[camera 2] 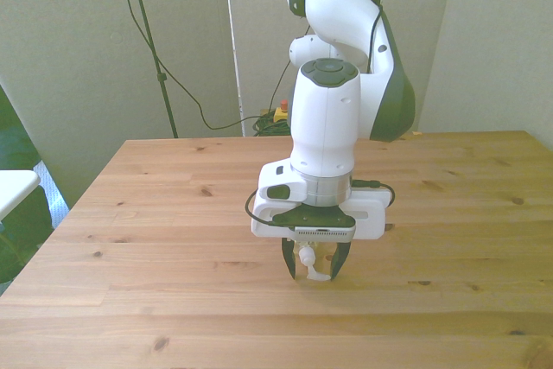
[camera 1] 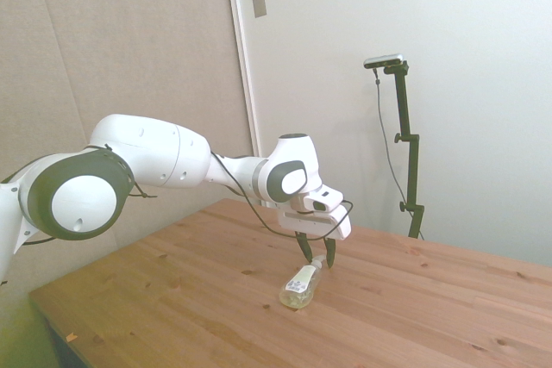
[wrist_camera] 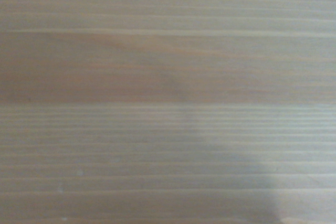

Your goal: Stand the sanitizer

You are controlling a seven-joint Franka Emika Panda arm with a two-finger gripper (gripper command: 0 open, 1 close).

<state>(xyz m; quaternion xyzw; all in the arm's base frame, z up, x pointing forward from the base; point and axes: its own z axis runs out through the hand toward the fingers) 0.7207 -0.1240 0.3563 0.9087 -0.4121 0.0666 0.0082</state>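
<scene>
The sanitizer (camera 1: 301,286) lies on its side on the wooden table (camera 1: 172,299), a small clear bottle with yellowish liquid and a white label. Its white pump top points up toward the arm. My gripper (camera 1: 316,258) hangs straight down over that end, open, with a dark finger on either side of the nozzle. In the front view only the white nozzle of the sanitizer (camera 2: 308,264) shows, between the fingers of the gripper (camera 2: 314,272); the body is hidden behind them. The wrist view gives only blurred wood grain.
Bare planks of the table (camera 2: 130,248) spread on all sides of the bottle. A white object (camera 2: 15,187) sits off the table at the front view's left edge. Walls stand close behind the table.
</scene>
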